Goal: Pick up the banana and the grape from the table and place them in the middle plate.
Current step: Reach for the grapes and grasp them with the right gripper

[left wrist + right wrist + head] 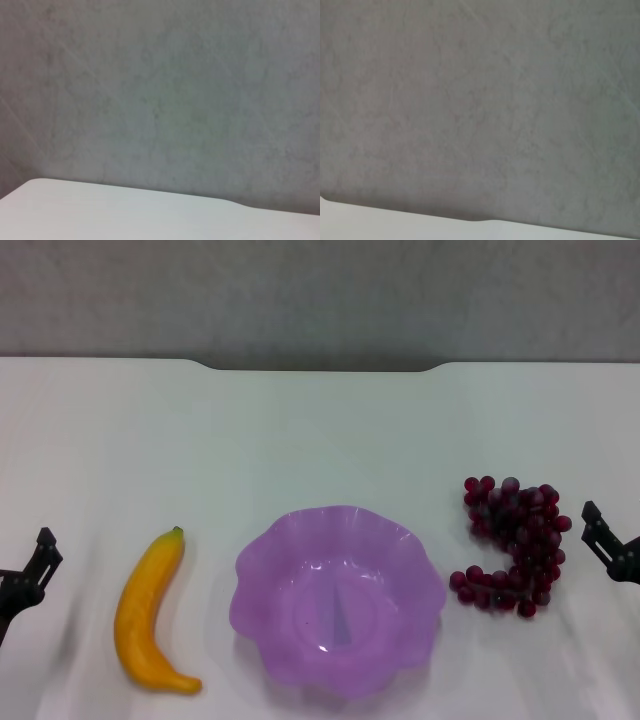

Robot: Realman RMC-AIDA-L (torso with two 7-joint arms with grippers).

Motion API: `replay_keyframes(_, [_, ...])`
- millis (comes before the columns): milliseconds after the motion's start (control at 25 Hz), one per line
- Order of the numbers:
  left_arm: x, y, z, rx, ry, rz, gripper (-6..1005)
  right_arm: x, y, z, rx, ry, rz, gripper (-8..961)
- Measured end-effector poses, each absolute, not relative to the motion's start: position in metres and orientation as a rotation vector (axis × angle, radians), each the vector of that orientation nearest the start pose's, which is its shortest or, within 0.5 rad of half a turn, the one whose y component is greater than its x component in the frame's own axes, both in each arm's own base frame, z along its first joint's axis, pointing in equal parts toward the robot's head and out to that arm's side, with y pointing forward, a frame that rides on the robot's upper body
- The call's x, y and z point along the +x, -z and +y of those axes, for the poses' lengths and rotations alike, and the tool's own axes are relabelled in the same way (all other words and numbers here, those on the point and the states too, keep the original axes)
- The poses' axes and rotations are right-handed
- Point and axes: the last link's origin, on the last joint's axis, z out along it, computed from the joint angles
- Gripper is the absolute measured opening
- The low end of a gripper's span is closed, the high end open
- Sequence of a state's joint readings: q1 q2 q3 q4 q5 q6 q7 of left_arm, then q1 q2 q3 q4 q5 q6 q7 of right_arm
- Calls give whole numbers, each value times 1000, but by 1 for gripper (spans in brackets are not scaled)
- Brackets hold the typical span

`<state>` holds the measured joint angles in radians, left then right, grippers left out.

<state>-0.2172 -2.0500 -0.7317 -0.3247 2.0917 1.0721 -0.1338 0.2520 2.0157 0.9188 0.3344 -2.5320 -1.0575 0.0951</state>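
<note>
In the head view a yellow-orange banana (150, 612) lies on the white table (320, 430), left of the purple scalloped plate (338, 598). The plate holds nothing. A bunch of dark red-purple grapes (513, 543) lies right of the plate. My left gripper (30, 575) shows at the left edge, a little left of the banana. My right gripper (608, 545) shows at the right edge, close beside the grapes. Neither touches anything. Both wrist views show only the grey wall and the table's far edge.
The table's far edge has a shallow notch (320, 367) with a grey wall behind it. The same edge shows in the left wrist view (150, 210) and the right wrist view (420, 225).
</note>
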Motion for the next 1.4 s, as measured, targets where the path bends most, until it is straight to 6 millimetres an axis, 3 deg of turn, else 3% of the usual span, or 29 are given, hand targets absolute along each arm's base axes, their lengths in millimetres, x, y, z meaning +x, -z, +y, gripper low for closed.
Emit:
replay_keyframes(160, [-377, 24, 269, -1466, 610, -815, 876, 354, 22, 292, -1725, -563, 557, 782])
replay_keyframes(360, [-382, 22, 265, -1460, 593, -820, 876, 344, 26, 308, -1742, -552, 620, 781])
replay_keyframes(600, [-386, 20, 262, -1450, 584, -824, 877, 320, -3, 332, -1752, -420, 665, 781])
replay_keyframes(840, [-386, 20, 262, -1449, 583, -823, 877, 293, -17, 354, -1844, -186, 791, 782])
replay_keyframes(1240, [-385, 20, 263, -1452, 584, -821, 877, 259, -12, 377, -2020, 11, 957, 781])
replay_keyframes(1400, [-384, 20, 265, -1455, 587, -818, 876, 257, -10, 384, -2033, 42, 998, 780])
